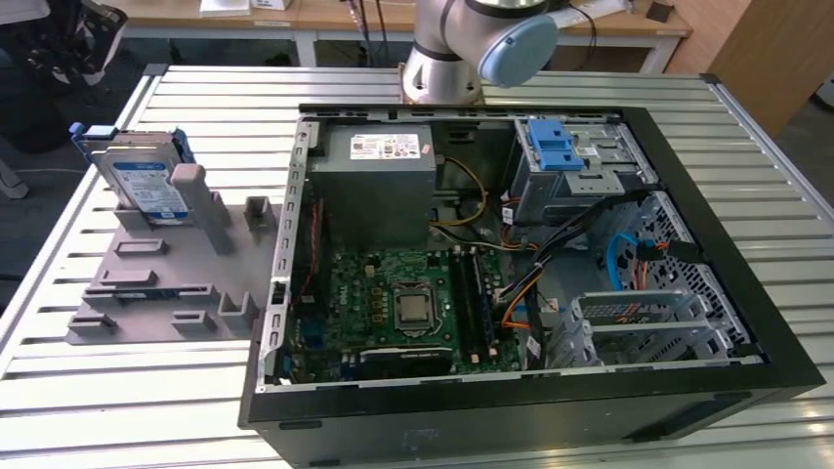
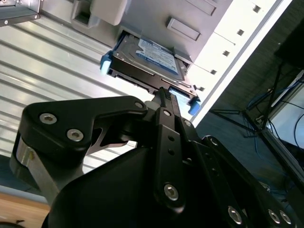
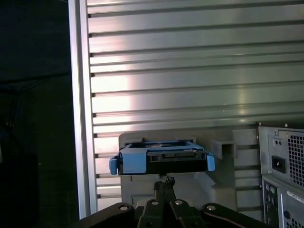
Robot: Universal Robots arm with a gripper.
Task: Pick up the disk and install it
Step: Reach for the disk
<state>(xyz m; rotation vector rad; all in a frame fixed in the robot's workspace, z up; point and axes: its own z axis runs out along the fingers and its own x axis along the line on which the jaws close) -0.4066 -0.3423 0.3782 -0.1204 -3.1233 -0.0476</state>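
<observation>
We see the disk (image 1: 141, 184) propped on edge in the grey stand (image 1: 156, 293), presumably to expose its frame for gripping. Our tool (image 3: 164, 182) hovers near it, clenched on nothing.

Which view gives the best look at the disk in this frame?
The second wrist view: the disk is close, with its labelled face and blue frame both showing. The exterior view has it smaller, standing upright in the grey stand. The first wrist view sees it edge-on.
</observation>
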